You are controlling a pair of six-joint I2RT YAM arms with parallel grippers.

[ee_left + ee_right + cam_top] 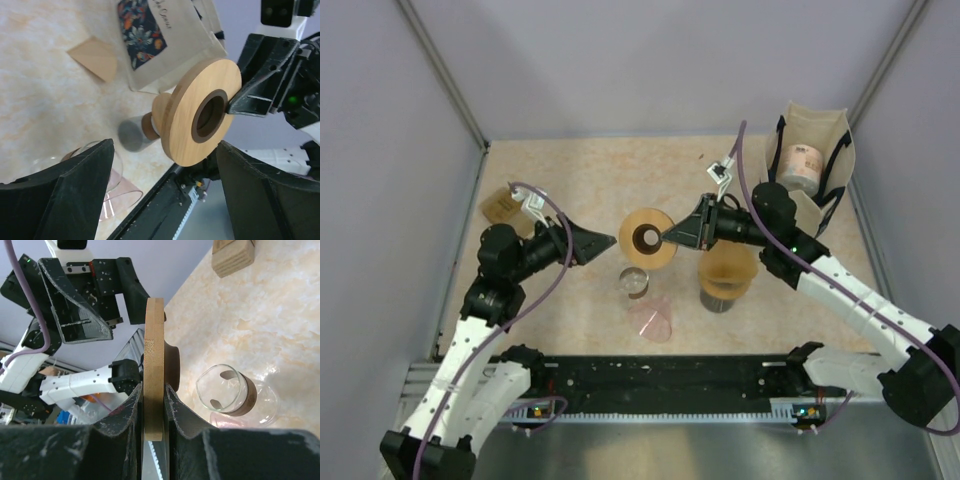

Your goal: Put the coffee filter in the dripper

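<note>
Bright, even light from overhead fills all three views. Shadows on the pale marbled table (570, 170) are soft and faint. The top view is sharp. In the left wrist view the round wooden disc (200, 117) is crisp, while the near black fingers (65, 200) look dark and blurred. In the right wrist view the clear glass cup (225, 390) carries small bright highlights.

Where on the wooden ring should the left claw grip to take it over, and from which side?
Probably the bare rim of the wooden ring opposite the right claw, approached from the side of the open left claw, with fingers across the ring's thin edge. The right claw pinches the other rim that way.
</note>
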